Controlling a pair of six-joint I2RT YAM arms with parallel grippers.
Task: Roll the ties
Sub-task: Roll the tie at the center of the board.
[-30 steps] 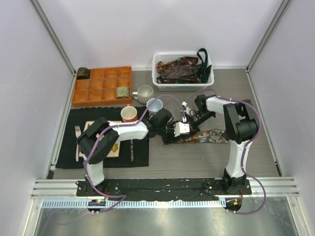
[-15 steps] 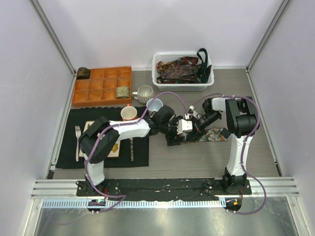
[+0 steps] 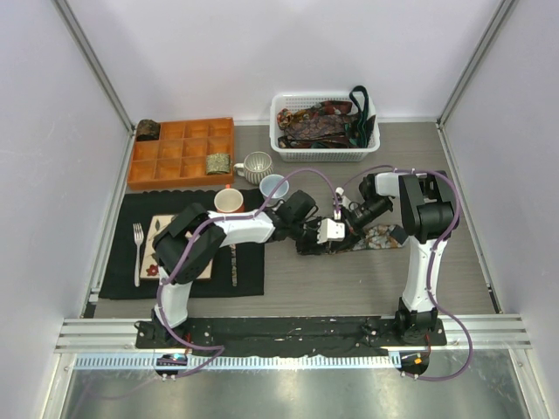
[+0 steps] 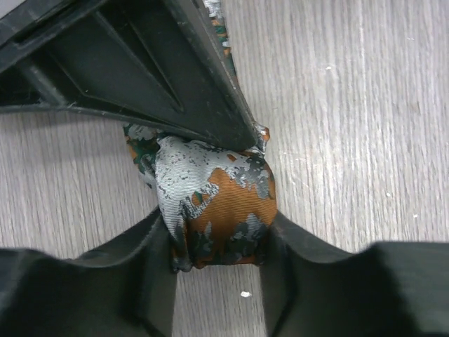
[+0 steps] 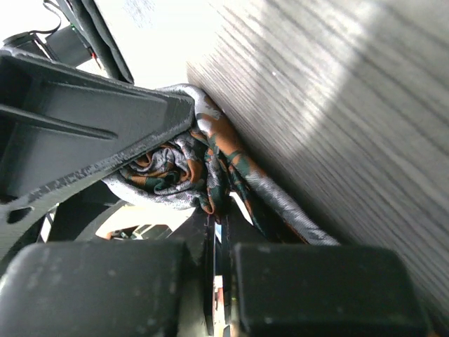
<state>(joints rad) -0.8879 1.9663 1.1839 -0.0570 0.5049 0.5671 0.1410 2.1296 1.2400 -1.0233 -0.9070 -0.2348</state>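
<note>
1. Grip: my left claw (image 4: 217,235) is partly closed on the rolled end of the tie (image 4: 217,203), with a finger touching each flank.
2. My right claw (image 5: 219,235) is pinched tight. Fabric from the roll's core runs into the slit between its fingers (looks like a hold on the inner end, can't see how deep).
3. The roll sits on the table (image 3: 349,292) mid-workspace, between my two claws. Both are on it, so neither arm is nearer.
4. The unrolled tail lies flat, long axis left–right across the table, pointing from the roll toward my right arm's side.
5. The roll axis crosses the tail's width, roughly in line with the right fingers; its spiral end faces the right wrist camera.
6. My read: the next turn carries the roll rightward along the tail. If the axis isn't square to the tail, the coil will likely cone.
</note>
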